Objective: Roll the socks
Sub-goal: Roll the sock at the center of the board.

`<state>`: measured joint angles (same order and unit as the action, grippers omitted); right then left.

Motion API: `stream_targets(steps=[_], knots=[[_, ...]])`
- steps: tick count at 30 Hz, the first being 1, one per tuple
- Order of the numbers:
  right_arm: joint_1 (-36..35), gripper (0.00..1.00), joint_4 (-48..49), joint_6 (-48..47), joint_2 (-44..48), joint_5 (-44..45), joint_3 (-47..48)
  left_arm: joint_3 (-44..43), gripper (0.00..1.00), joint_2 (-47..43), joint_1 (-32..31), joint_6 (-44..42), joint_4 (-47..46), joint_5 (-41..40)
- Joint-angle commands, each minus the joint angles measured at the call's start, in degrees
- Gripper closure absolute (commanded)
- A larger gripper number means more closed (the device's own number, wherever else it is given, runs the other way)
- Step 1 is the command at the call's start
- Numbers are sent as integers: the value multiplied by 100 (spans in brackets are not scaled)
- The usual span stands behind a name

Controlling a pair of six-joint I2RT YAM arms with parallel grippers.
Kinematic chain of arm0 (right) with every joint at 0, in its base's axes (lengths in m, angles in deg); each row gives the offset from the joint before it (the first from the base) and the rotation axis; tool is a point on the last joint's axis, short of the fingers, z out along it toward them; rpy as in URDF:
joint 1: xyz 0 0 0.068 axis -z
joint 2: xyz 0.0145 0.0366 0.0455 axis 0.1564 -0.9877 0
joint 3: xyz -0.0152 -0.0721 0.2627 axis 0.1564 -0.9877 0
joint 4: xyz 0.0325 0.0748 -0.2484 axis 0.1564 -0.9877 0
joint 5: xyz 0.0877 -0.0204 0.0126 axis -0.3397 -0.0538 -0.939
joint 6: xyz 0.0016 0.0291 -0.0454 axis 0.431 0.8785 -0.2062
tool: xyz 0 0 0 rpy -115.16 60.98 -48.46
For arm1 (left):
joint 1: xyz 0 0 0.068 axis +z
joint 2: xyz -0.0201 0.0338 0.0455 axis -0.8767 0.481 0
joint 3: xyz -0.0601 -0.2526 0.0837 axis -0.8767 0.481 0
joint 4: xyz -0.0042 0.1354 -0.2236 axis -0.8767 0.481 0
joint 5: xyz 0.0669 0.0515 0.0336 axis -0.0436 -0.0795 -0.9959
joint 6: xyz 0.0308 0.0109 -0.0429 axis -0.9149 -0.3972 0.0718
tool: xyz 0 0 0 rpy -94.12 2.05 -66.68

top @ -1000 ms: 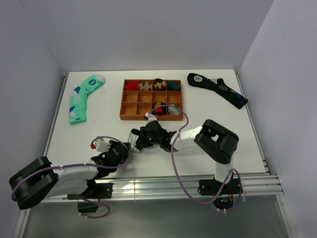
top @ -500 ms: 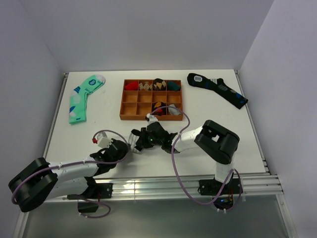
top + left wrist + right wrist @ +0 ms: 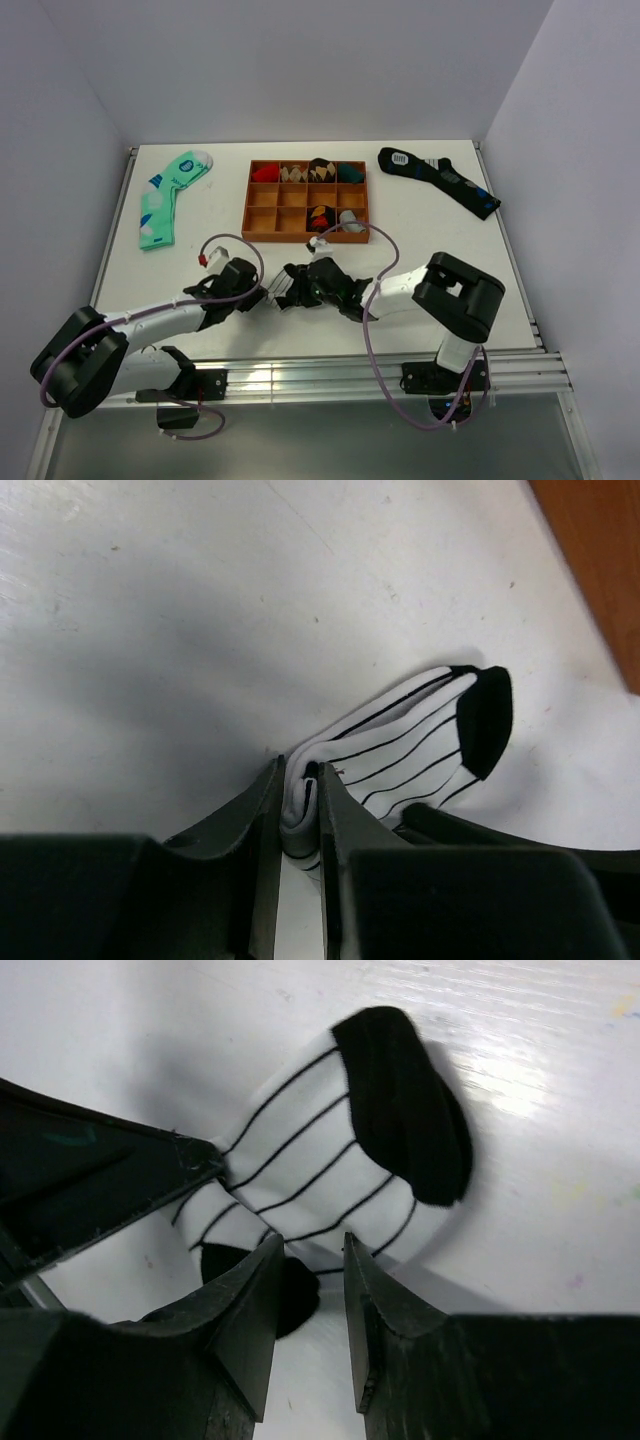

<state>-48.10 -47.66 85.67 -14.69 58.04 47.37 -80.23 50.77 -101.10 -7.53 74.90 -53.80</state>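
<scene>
The white sock with thin black stripes (image 3: 275,293) lies bunched on the table between my two grippers, in front of the tray. My left gripper (image 3: 260,294) is shut on a folded white part of it (image 3: 298,802). The rest of the sock (image 3: 420,742) spreads out past the fingers, with a black end at the far side. My right gripper (image 3: 292,293) meets it from the other side. In the right wrist view its jaws (image 3: 308,1258) stand narrowly apart, tips at the sock's near edge (image 3: 320,1160), with a black part by the left finger.
An orange compartment tray (image 3: 262,215) with several rolled socks stands just behind the grippers; its corner shows in the left wrist view (image 3: 600,560). A mint green sock (image 3: 165,200) lies far left. A long black sock with blue patches (image 3: 440,180) lies far right.
The right gripper has shifted a little to the right, with the sock between the two grippers. The left wrist has turned, and the right arm's elbow has moved right.
</scene>
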Motion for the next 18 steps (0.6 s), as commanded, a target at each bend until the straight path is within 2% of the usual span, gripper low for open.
stream_targets(steps=[1, 4, 11, 18], knots=[[15, 60, -1757, -154, 35, 995, -502, -236, 100, 150, 224, -797, 1129, 67], [-11, 59, -1590, -172, 343, 1233, -616, -448, 100, 185, 285, -1017, 1455, 50], [-248, 58, -501, -488, 1090, 1463, -1029, -878, 100, 176, 294, -1324, 2035, -100], [-1012, 56, 485, -1050, 1338, 1751, -1179, -1265, 100, 378, 286, -1535, 2369, -47]])
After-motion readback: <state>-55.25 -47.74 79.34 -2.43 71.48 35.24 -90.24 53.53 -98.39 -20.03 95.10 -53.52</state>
